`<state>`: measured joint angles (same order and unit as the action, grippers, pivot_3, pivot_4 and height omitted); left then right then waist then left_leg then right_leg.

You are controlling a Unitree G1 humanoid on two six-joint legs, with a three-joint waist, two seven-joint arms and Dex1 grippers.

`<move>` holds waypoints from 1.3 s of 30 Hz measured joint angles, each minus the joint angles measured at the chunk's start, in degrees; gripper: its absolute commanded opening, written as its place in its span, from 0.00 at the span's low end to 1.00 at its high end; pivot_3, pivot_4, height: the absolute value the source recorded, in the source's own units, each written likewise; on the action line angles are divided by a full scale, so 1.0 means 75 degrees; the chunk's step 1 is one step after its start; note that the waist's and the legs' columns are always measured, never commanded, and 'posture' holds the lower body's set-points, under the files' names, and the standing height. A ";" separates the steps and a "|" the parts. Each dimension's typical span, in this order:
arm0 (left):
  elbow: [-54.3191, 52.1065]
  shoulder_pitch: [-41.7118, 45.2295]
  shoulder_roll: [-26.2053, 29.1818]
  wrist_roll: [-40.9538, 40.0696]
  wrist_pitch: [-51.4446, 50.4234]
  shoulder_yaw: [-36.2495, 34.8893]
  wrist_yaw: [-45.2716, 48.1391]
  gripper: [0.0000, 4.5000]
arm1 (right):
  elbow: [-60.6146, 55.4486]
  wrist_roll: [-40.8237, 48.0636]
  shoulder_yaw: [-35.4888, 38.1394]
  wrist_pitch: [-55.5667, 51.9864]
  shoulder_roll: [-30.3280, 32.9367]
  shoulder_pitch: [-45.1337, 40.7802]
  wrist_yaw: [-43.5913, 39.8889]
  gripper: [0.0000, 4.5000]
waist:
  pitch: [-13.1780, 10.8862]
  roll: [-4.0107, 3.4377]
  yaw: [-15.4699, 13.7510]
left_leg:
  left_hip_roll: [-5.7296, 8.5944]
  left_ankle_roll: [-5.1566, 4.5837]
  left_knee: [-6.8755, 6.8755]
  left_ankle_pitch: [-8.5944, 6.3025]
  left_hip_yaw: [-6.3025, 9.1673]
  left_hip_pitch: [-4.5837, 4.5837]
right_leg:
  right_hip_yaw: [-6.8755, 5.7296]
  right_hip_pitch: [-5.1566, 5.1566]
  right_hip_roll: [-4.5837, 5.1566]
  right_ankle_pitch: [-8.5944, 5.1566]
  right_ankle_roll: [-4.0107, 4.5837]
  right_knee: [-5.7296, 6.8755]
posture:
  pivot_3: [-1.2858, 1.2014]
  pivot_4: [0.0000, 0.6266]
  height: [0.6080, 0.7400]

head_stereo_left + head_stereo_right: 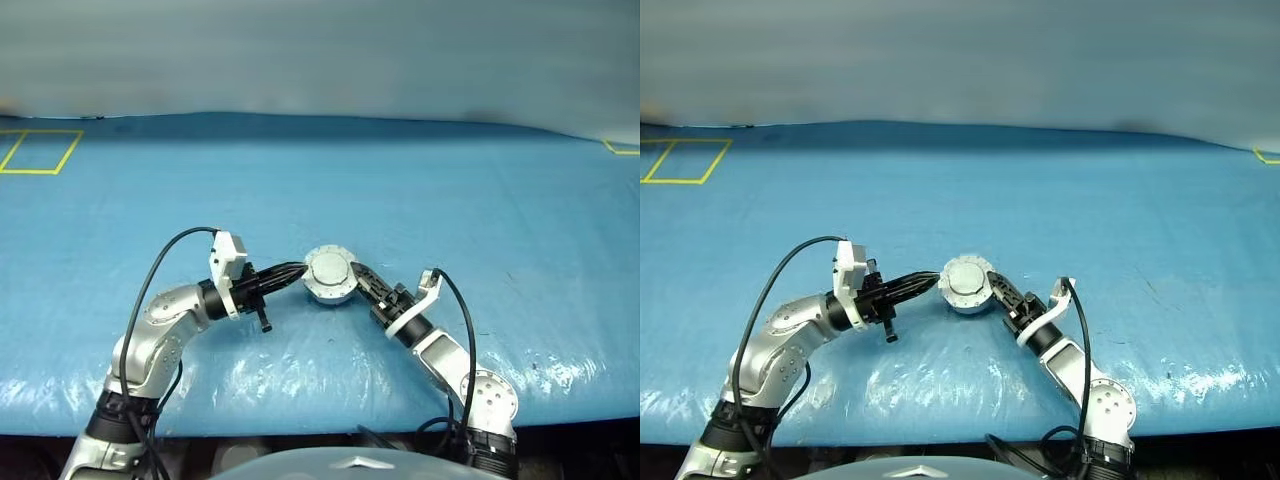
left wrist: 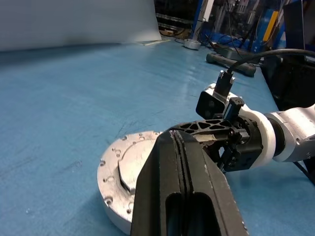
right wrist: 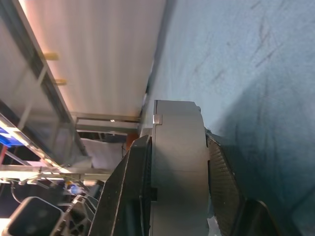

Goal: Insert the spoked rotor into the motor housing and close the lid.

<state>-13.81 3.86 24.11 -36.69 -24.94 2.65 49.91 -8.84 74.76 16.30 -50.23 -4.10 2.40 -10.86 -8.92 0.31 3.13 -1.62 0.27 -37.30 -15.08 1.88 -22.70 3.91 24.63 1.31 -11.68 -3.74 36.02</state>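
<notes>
Right tool (image 1: 352,277) clamps the closed-looking housing (image 1: 329,276) by its edge above the blue bench (image 1: 400,180), while the shut left tool (image 1: 296,271) touches its lid (image 2: 129,162); pressing off-centre could, I judge, twist the housing from that grip.

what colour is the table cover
Blue, with yellow taped outlines near the far corners; clearest in the left eye view.

Blue table (image 1: 420,200) open around motor housing (image 1: 329,277).
</notes>
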 measured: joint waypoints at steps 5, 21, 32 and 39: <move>0.0054 -0.0316 -0.0556 -0.1593 -0.0888 -0.1103 -0.0551 0.50 | -0.0126 0.0374 -0.0030 0.0033 0.0010 -0.0272 0.0002 0.28 | -0.0007 0.0003 -0.0002 | 0.0001 0.0000 -0.0002 0.0000 0.0004 -0.0002 | -0.0005 -0.0002 0.0002 0.0000 0.0000 -0.0001 | 0.52 0.24 1.00; 0.0245 -0.0693 -0.1440 -0.2621 -0.2014 -0.1199 -0.1021 1.00 | -0.0429 0.0495 -0.0641 -0.0040 0.0514 -0.0461 -0.0072 0.28 | -0.0007 0.0004 0.0015 | 0.0008 0.0001 -0.0029 0.0000 0.0001 -0.0005 | 0.0000 -0.0010 0.0004 -0.0006 0.0017 0.0001 | 0.52 0.24 1.00; 0.0972 -0.0093 -0.2555 -0.2840 -0.2377 -0.1104 -0.1450 1.00 | -0.0504 0.0573 -0.0806 -0.0038 0.0637 -0.0526 -0.0056 0.28 | -0.0006 0.0005 0.0012 | 0.0013 0.0001 -0.0068 0.0000 0.0003 -0.0017 | 0.0003 -0.0016 0.0003 0.0001 0.0011 0.0009 | 0.52 0.24 1.00; 0.1247 0.0168 -0.3211 -0.2921 -0.2492 -0.1006 -0.1679 1.00 | -0.0589 0.0592 -0.0903 -0.0012 0.0655 -0.0540 0.0004 0.28 | -0.0006 0.0007 0.0006 | 0.0015 0.0001 -0.0074 0.0001 0.0003 -0.0019 | 0.0004 -0.0017 0.0003 0.0004 0.0008 0.0009 | 0.52 0.24 1.00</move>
<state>-4.46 5.12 0.03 -58.60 -43.62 -4.90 37.31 -13.26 79.19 9.53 -50.31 0.82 -1.65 -10.82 -8.97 0.36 3.18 -1.51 0.27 -37.85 -15.07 1.90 -22.84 3.94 24.50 1.34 -11.65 -3.68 36.09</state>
